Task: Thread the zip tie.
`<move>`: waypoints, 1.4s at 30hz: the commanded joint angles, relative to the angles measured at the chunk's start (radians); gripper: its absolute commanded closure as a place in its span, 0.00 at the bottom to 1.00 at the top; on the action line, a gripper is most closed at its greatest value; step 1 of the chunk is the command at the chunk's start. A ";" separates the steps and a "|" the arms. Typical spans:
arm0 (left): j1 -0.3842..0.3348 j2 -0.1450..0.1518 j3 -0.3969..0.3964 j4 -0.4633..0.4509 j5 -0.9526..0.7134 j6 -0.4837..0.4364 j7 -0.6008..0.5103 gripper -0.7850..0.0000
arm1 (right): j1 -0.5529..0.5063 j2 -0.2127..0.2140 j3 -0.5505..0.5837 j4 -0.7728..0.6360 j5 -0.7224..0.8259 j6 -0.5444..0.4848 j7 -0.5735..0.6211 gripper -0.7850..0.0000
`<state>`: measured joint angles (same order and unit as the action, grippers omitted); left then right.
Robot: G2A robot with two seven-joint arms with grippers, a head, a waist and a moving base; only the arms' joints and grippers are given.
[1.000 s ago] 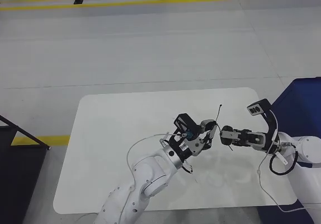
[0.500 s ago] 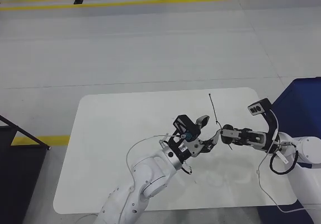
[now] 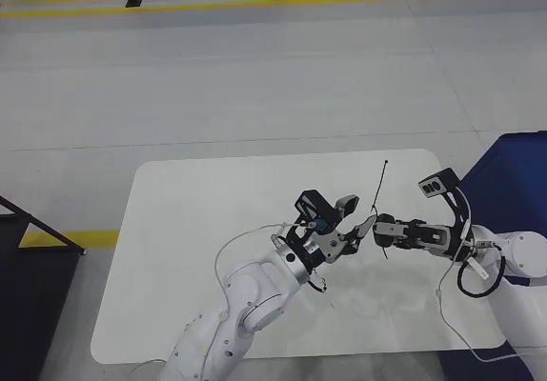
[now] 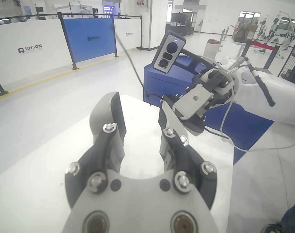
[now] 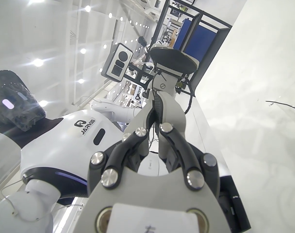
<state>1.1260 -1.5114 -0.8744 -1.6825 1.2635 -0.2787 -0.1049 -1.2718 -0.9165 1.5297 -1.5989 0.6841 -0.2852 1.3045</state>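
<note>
One white matte surface (image 3: 178, 248), rounded corners. Two grippers above it, tips nearly meeting. On left gripper (image 3: 354, 217), jaws partly open, closing, nothing between. One thin black plastic zip tie (image 3: 379, 188): narrow flexible strip, slanting upward, lower end pinched. On right gripper (image 3: 379, 231), jaws clenched on zip tie, just beside left gripper.
</note>
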 commanded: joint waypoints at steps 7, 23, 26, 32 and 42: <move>-0.016 -0.004 0.003 0.015 -0.017 -0.002 -0.003 0.75 | 0.004 0.000 -0.001 0.003 -0.005 -0.003 0.001 1.00; -0.022 -0.003 0.001 0.021 -0.009 -0.015 0.003 0.86 | 0.020 -0.001 -0.010 0.014 -0.010 -0.004 0.001 1.00; -0.025 -0.004 0.002 0.024 -0.011 -0.016 0.000 0.88 | 0.022 -0.001 -0.011 0.014 -0.013 -0.005 0.003 1.00; -0.031 -0.005 0.003 0.029 -0.012 -0.018 -0.003 0.98 | 0.024 -0.001 -0.012 0.016 -0.016 -0.008 0.002 1.00; -0.039 -0.006 0.004 0.034 -0.012 -0.025 -0.009 1.00 | 0.045 -0.004 -0.005 0.032 0.066 0.035 -0.014 1.00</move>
<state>1.0875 -1.5173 -0.8705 -1.6487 1.2497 -0.3031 -0.1130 -1.2299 -0.9200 1.5224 -1.5678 0.7353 -0.2572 1.2899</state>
